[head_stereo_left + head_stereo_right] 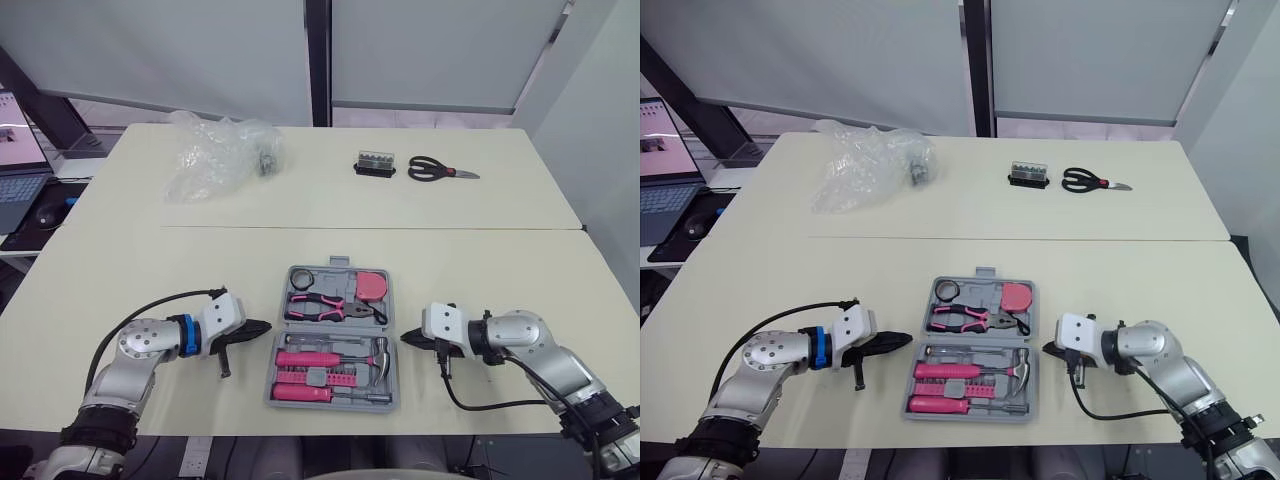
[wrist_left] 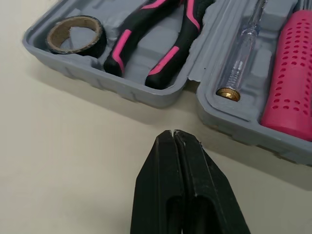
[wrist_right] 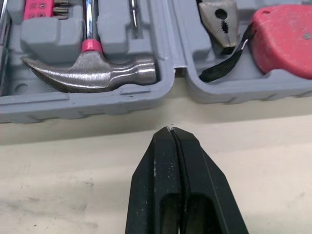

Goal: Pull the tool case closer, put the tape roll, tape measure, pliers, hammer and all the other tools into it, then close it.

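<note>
Stage: packing apparently done, closing pending. Tool case [image 1: 330, 405], 1, lies open near the desk's front edge, between left tool [image 1: 266, 327] and right tool [image 1: 404, 339]; both have fingers pressed together, holding nothing. Contents: 1 tape roll [image 1: 303, 277], 1 pliers [image 1: 330, 307], 1 tape measure [image 1: 371, 286], 1 hammer [image 1: 330, 358]. Next: fold the case along its hinge. Far desk: 1 scissors [image 1: 440, 171], 1 bit holder [image 1: 375, 163], possibly unpacked.

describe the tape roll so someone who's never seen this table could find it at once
On the near cream table lies an open grey tool case. In its far half, at the corner on the robot's left beside the pink-and-black pliers, sits the tape roll. It is a black ring with a brown cardboard core, the case's only hollow round thing.
</note>
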{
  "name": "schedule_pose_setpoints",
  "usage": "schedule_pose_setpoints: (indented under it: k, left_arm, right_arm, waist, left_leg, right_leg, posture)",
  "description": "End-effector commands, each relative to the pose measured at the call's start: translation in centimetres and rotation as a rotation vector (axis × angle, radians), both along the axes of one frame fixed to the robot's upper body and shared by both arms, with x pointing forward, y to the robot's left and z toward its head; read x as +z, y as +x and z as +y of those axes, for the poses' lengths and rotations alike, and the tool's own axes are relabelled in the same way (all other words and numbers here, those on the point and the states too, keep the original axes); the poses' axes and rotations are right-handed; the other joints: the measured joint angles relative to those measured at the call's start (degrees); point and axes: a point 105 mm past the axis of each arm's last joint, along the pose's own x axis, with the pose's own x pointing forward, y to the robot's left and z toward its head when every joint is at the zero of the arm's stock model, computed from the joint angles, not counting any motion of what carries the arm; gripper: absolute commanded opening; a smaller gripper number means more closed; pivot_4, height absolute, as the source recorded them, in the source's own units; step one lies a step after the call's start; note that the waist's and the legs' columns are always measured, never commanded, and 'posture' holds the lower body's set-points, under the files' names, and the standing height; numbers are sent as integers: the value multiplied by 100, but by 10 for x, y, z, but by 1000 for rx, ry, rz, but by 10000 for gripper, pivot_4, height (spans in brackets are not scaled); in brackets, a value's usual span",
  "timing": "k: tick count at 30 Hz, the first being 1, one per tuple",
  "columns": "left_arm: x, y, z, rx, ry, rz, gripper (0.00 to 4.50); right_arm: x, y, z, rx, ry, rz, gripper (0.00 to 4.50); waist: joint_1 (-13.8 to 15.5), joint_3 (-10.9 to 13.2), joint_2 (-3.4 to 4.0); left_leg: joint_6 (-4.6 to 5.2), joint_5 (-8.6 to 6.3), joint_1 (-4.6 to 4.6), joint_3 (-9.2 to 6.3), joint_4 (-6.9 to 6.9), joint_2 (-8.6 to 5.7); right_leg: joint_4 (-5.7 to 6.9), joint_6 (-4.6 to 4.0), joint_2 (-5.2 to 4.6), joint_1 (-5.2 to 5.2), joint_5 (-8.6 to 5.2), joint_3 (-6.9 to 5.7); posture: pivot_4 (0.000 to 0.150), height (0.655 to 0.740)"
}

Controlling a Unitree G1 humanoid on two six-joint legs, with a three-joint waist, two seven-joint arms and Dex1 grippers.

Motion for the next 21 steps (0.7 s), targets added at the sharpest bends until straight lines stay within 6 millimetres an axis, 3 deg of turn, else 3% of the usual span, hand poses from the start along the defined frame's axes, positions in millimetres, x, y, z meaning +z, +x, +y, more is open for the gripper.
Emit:
schedule_pose_setpoints:
  k: [1,21]
  left_arm:
    - [-2,4,-4,-12,15,-24,0]
    - [-9,12,-30,-71,11,-48,0]
  right_arm:
    - [5,3,11,35,20,-37,302]
    - [2,9,38,92,42,-77,302]
  waist:
    - [3,0,0]
    - [8,-2,2]
  left_leg:
    - [0,0,0,-1,1,0]
    - [0,0,1,-7,5,-1]
  right_leg:
    - [1,0,1,0,0,-1]
    - [4,0,1,5,0,-5]
  posture:
    - [1500,7400]
    - [1500,7400]
